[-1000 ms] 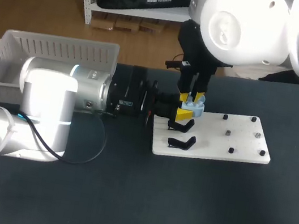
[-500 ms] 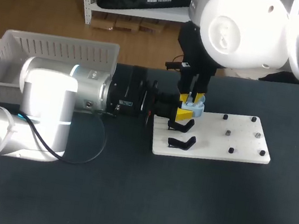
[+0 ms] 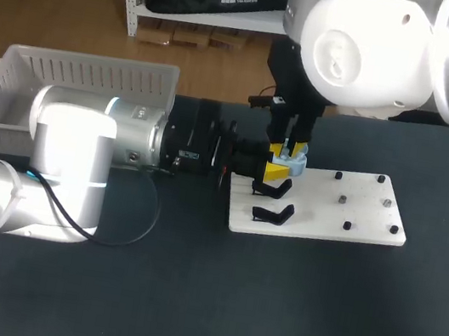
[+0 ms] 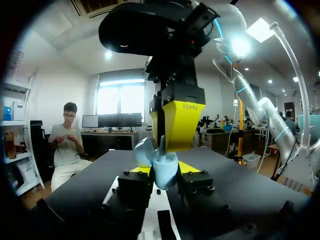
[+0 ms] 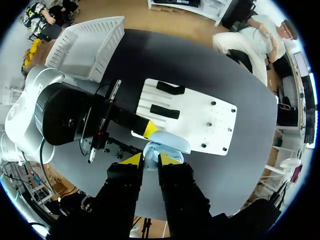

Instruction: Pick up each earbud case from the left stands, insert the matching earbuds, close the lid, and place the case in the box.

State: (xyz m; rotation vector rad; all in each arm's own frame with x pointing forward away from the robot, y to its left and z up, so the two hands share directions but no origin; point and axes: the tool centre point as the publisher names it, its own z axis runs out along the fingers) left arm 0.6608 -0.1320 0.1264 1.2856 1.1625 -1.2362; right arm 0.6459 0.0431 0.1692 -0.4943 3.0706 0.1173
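Left tool pinches one light blue earbud case from two sides, a yellow tip on each flank. It lies level, coming in from the left edge of the bench. Case lid is open and tilted back. Case is held just above the left end of one white board, which lies toward the far edge of the bench near the middle.

Right tool points straight down from the far right, directly over the open case, its yellow tips at the case mouth. It is pinching something small. The case sits just ahead of and under it.

Counts:
- 1 earbud case, in the left tool, between both tools.
- 2 tools, meeting at the case at a right angle.
- 2 black stands on the left end of the board, one behind the other, both bare. The case hangs just beyond the far one.
- 6 small dark pegs on the right half of the board, well apart from the case.
- 1 white slatted box at the far left corner of the bench, well apart from the case, behind the left arm.
- 1 thin black cable looping on the bench beside the left arm.
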